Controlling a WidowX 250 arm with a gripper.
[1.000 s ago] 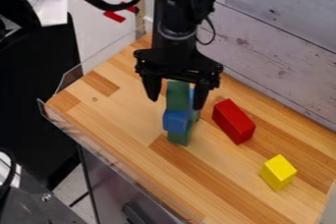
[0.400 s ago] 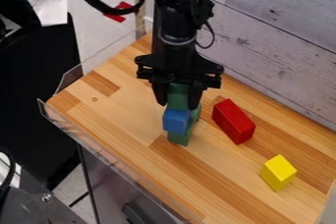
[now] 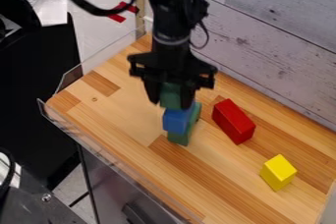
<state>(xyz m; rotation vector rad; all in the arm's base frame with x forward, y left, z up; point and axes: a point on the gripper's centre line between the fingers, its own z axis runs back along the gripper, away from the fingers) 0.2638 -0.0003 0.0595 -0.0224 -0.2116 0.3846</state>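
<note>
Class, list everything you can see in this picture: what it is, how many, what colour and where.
Upper green block: one, green, between the claw's fingers, atop the stack
Blue block: one visible, blue, below it
Lower green block: at least one, green, under and behind the blue
Red block: one, red, right of the stack in the picture
Yellow block: one, yellow, lower right
Tabletop: one, wood-brown, centre
Plank wall: one, whitish, upper right
White sheet: one, upper left
Cable: one, black, near the arm
Arm: one, black, top
Claw: one, black, at the stack
</note>
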